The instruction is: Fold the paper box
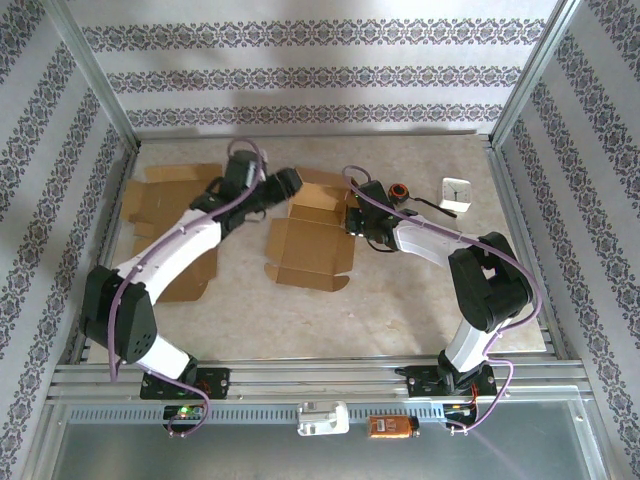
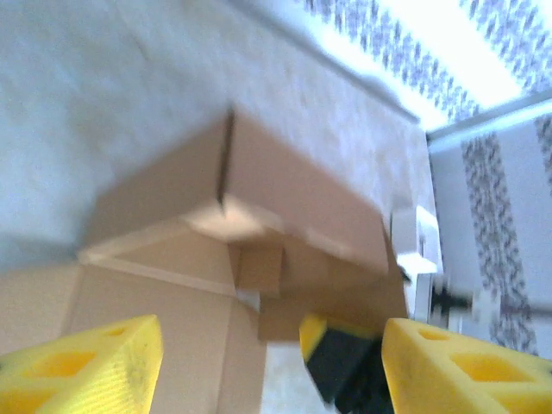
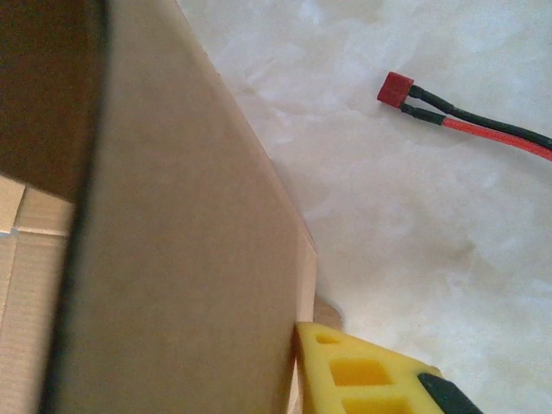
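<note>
I'm seeing my left hand (image 2: 272, 335) hanging wide open at the far left corner of the paper box (image 1: 308, 245). My right hand (image 1: 361, 221) is pinching the paper box's right wall. The paper box is lying mid-desk (image 1: 400, 312), between both hands.

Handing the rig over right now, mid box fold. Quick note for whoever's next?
Left end effector: open, holding nothing, near the rear left corner of the box.
Right end effector: looks shut on the box's right side wall.
Box: mid-table, rear section standing up, front panel and flaps flat.
Spare cardboard sheets: flat, on the left side.
Done: rear section partly raised.
Left: likely raise the remaining walls, tuck the flaps, close it.
</note>
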